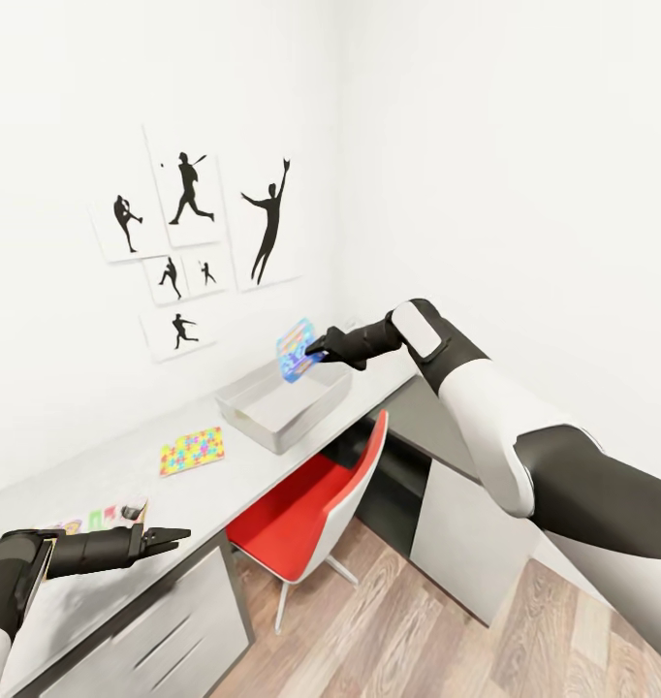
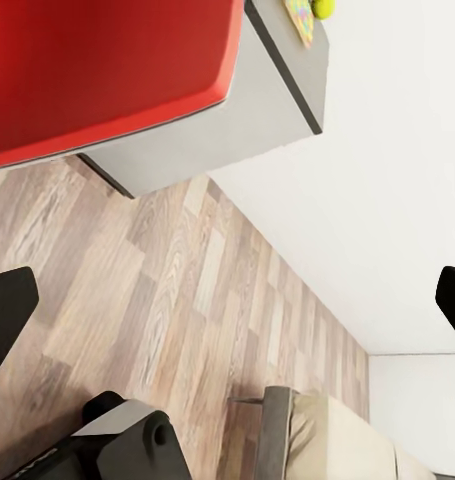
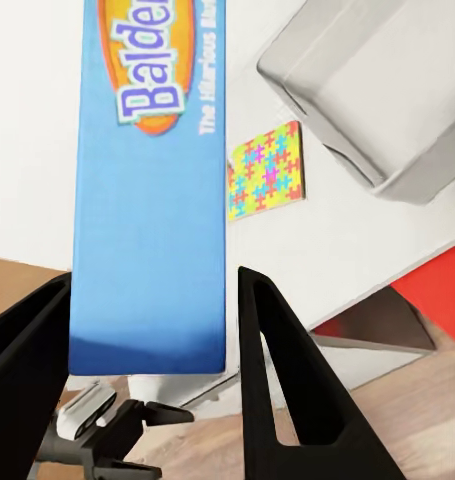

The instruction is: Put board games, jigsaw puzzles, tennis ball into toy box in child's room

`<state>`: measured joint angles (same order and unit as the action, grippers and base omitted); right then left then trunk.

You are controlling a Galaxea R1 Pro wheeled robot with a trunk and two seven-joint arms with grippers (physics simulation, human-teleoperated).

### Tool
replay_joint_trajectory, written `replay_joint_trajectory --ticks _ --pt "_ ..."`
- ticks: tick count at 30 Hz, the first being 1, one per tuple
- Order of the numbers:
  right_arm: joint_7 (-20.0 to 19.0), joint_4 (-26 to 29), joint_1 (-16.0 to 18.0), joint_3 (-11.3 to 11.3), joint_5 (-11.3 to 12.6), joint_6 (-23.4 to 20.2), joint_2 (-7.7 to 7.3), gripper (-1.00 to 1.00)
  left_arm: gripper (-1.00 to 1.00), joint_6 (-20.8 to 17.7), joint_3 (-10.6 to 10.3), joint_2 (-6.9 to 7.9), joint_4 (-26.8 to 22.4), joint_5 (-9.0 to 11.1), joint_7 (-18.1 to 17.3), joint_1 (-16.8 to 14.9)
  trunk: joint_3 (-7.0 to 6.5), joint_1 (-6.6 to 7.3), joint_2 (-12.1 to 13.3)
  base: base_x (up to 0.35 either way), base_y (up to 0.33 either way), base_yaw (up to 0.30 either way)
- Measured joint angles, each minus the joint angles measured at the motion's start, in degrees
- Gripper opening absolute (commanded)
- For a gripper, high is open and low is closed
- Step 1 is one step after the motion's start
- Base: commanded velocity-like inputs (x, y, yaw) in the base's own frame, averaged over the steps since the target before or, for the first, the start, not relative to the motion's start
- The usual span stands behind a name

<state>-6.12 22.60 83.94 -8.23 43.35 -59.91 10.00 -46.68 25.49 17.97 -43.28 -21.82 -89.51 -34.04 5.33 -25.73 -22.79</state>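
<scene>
My right gripper (image 1: 318, 350) is shut on a blue board game (image 1: 295, 351) and holds it tilted just above the far end of the light grey toy box (image 1: 277, 407). The right wrist view has the blue box (image 3: 152, 200) clamped between the fingers (image 3: 277, 350), with a jigsaw puzzle (image 3: 267, 172) and the toy box (image 3: 372, 95) beyond. That puzzle (image 1: 192, 451) lies flat on the table (image 1: 127, 465) left of the toy box. My left gripper (image 1: 168, 536) hovers open at the table's front edge, beside a partly hidden printed box (image 1: 108, 514). A tennis ball (image 2: 324, 8) shows in the left wrist view.
A red chair (image 1: 316, 499) is tucked under the table in front of the toy box. The lower dark grey desk section (image 1: 423, 417) runs along the right wall. White drawers (image 1: 166, 630) sit below my left arm. The bed's corner (image 2: 317, 440) stands on the wood floor.
</scene>
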Motion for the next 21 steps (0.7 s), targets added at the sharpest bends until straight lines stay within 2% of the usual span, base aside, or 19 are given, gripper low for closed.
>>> replay_joint_trajectory --ticks 7,12,21 --pt "0.04 0.07 -0.06 -0.2 -0.48 0.02 0.0 -1.0 1.0 0.0 0.0 0.0 0.01 0.0 0.0 0.0 0.0 0.0 0.0 0.182 -0.102 0.047" --pt "0.07 0.08 -0.07 -0.2 -0.4 0.02 0.0 -1.0 1.0 0.0 0.0 0.0 0.01 0.0 0.0 0.0 0.0 -0.01 0.0 0.123 -0.15 0.244" --pt "0.05 0.08 -0.06 -0.24 -0.28 0.01 0.0 -1.0 1.0 0.0 0.0 0.0 0.02 -0.01 0.0 0.0 0.0 -0.02 0.01 0.013 -0.271 0.28"
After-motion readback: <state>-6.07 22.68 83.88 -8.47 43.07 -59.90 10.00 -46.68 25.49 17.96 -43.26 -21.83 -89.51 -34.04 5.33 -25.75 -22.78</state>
